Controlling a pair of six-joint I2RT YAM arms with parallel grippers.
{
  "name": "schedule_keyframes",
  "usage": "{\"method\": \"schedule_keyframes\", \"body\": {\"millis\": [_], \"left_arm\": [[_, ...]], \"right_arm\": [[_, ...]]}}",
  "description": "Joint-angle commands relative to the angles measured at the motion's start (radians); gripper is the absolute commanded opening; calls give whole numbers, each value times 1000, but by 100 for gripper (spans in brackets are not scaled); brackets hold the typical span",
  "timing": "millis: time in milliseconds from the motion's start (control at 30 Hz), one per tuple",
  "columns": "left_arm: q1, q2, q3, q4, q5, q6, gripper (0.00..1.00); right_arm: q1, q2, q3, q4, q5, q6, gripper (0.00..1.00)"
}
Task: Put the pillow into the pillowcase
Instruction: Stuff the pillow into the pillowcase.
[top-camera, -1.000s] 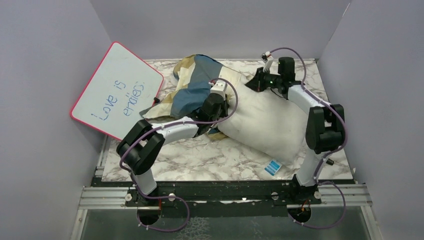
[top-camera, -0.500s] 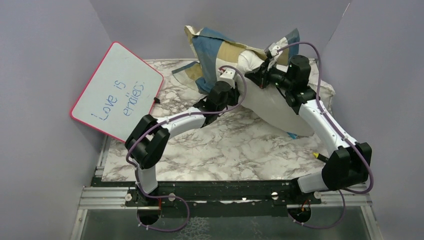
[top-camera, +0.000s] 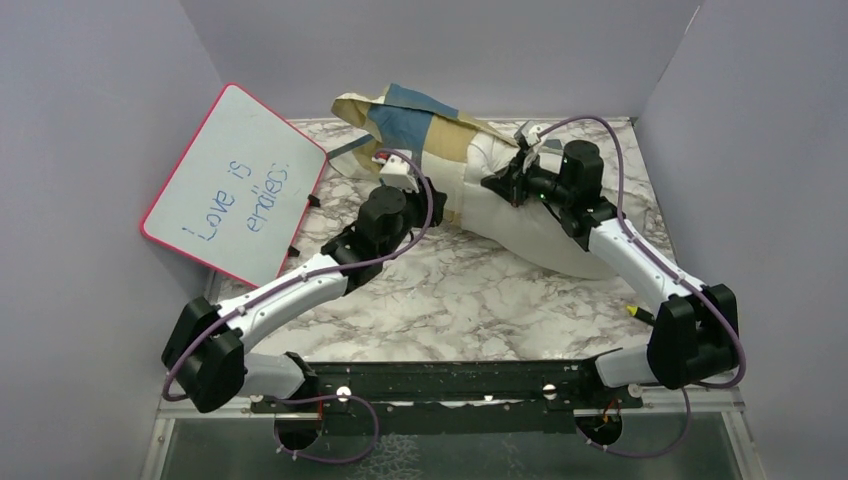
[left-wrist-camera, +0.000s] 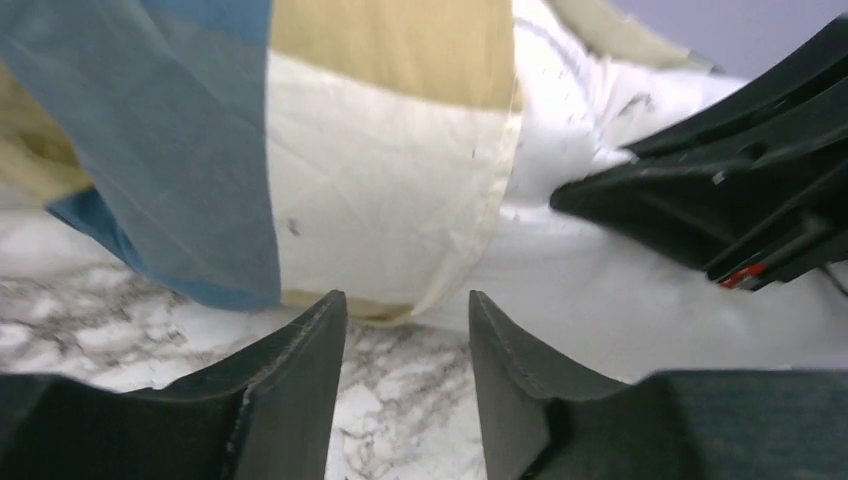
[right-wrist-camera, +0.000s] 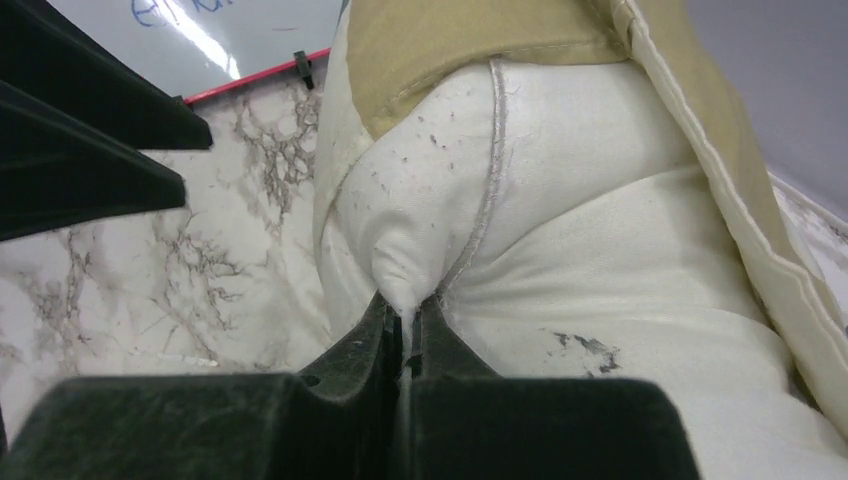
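The white pillow (top-camera: 545, 228) lies at the back right of the marble table, its far left end inside the blue, tan and cream checked pillowcase (top-camera: 425, 118). My right gripper (top-camera: 492, 184) is shut on a pinched fold of the pillow (right-wrist-camera: 580, 300) just below the pillowcase's hem; the fold runs between its jaws (right-wrist-camera: 405, 312). My left gripper (left-wrist-camera: 405, 305) is open with only marble between its fingers, its tips just short of the pillowcase's (left-wrist-camera: 380, 200) lower edge. From above, the left gripper (top-camera: 436, 205) sits to the left of the pillow.
A pink-rimmed whiteboard (top-camera: 235, 180) leans at the back left, close to the left arm. Grey walls enclose the table (top-camera: 450, 300) on three sides. The right arm's elbow (top-camera: 690, 335) rests near the table's right front corner.
The left gripper has let go of the pillowcase, opened and drawn back to the left. The pillow and pillowcase, lifted half a second ago, have come down lower. The right gripper keeps its hold.
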Motion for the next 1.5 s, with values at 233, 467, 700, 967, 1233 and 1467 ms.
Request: {"method": "schedule_keyframes", "body": {"millis": [233,467,700,967,1233,1467], "left_arm": [[-1,138,267,37,-76,227,62],[-2,315,417,33,-162,285,64],[-4,415,489,19,-194,329,52],[-18,377,440,58,-136,326,0],[-15,388,386,54,-155,307,0],[-15,370,360,71,-154,273,0]], "right_arm": [[6,180,-4,81,50,99,0],[6,206,-58,128,28,137,0],[6,203,-81,161,4,161,0],[6,226,-69,175,13,211,0],[6,103,168,-179,90,333,39],[6,71,319,-315,127,351,53]]}}
